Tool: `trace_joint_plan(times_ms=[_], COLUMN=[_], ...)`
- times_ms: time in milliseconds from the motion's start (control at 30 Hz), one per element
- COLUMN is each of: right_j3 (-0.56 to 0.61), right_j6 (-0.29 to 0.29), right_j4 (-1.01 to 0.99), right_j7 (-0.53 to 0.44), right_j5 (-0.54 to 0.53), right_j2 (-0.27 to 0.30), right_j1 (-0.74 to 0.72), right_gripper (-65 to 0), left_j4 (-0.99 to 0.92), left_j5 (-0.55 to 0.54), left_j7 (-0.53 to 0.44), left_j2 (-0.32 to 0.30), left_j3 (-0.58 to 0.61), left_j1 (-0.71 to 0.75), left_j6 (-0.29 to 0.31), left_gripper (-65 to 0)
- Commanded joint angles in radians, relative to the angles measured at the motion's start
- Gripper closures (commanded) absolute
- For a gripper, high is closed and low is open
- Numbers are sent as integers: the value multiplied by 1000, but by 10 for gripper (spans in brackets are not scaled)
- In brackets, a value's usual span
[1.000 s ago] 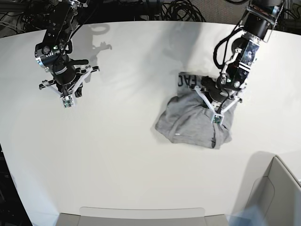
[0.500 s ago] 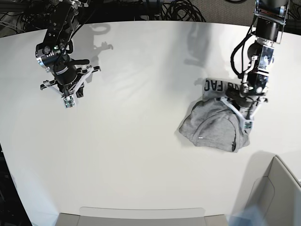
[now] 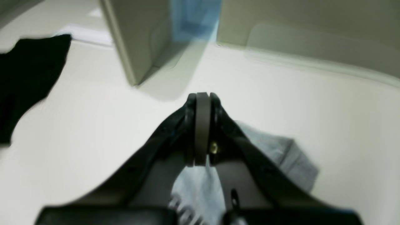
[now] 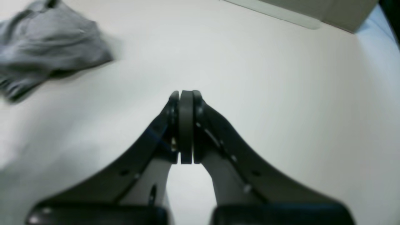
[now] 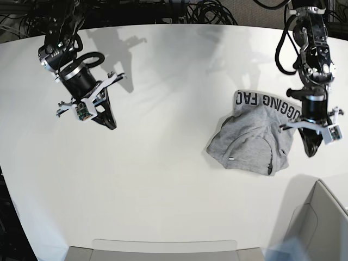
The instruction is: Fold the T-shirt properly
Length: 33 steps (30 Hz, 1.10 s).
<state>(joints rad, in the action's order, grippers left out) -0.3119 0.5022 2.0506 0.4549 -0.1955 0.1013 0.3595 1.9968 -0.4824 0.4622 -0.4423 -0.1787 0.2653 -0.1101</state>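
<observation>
The heather-grey T-shirt [image 5: 250, 142] lies bunched on the white table at the right. A strip with black block lettering [image 5: 266, 101] is stretched along its far edge. My left gripper [image 5: 309, 152] hangs shut just off the shirt's right edge. In the left wrist view its pads [image 3: 202, 125] are pressed together over bare table, and grey T-shirt cloth [image 3: 281, 153] shows below and behind the fingers. My right gripper [image 5: 110, 124] is shut over bare table at the far left. In its wrist view the right gripper [image 4: 186, 93] holds nothing, and the T-shirt [image 4: 47, 53] is far off at the upper left.
A grey box [image 5: 325, 220] stands at the front right corner, also seen as the box [image 3: 140, 40] ahead of the left gripper. A flat grey tray [image 5: 163, 249] lies along the front edge. Black cables [image 5: 206, 11] run behind the table's far edge.
The left gripper moved right and dragged the T-shirt with it; the lettered strip is now uncovered. The right arm swung so that its gripper points right and forward.
</observation>
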Motion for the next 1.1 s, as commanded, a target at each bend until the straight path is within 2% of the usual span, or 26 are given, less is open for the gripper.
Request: trace_joint_plan(times_ms=[0,100,200,367,533,633,733,967,1067], right_j3=[0,6,3,-5,0,-3,-5,7,72], right_j6=[3,2,2,-4,-4,-4,-6,-6,-6], right_j4=[15,15,15,15,14,12,-28,-270,-457], right_j7=[-55,-137,-184,-242,-245,-245,-245,-252,-253], right_j5=[-17,-17,-20,-22,-23,-23,-25,-25,-51], right_j2=[7,4,4,11,11,15,77,137,173], right_j1=[40,172,287,470,629,721,798,804,701], right_gripper=[0,0,0,0,0,0,0,0,0], left_j4=[26,31,31,31,29,25,15,-126,-287], left_j5=[7,20,89,162,162,161,161,158,156], left_j7=[-59,-150,-211,-260,-254,-168,-89,-82,-76], left_j2=[-13,-13,-8,63,107,106,106,132,136], left_j3=[-11,-11,-11,-34,-60,-58,-63,-34,6], left_j1=[45,202,322,484,638,707,757,811,782], left_j6=[2,-3,-6,-6,-4,-4,-3,-3,0], left_gripper=[0,0,0,0,0,0,0,0,0])
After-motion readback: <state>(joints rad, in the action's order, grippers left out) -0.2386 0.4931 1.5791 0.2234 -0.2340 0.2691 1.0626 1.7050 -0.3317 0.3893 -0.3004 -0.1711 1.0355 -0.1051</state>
